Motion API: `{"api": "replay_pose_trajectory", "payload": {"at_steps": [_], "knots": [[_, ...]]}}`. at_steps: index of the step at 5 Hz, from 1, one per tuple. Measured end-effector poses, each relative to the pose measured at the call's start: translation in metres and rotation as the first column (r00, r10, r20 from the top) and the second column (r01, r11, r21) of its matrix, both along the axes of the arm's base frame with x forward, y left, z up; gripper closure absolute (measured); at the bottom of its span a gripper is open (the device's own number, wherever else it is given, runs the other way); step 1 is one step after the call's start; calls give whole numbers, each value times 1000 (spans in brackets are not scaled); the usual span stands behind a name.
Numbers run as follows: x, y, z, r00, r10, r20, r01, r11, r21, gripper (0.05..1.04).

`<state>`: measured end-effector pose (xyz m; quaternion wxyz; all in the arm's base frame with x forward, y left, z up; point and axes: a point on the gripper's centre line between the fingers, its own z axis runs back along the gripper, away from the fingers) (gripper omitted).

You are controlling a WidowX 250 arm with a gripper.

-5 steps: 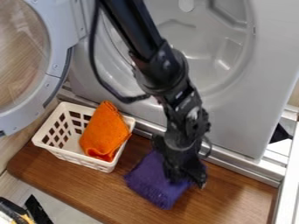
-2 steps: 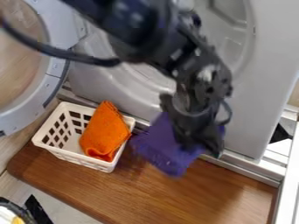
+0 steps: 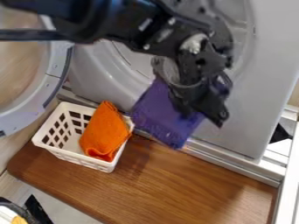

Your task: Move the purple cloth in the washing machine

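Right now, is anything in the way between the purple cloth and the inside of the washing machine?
Nothing visible blocks it. The door hangs open at the view's left, and the gripper holds the purple cloth in front of the machine. The opening's lower rim may need clearing.

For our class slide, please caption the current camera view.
Robot arm holds a purple cloth before an open washing machine, near a white basket containing an orange cloth.
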<state>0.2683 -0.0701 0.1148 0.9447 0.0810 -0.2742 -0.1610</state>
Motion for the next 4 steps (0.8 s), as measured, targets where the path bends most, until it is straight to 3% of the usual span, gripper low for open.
{"api": "replay_pose_trajectory", "payload": {"at_steps": [2,4], "knots": [[30,29,3,997,43,67,-43,999,2,1014],[68,37,-14,996,5,84,-1,999,-51,1014]]}}
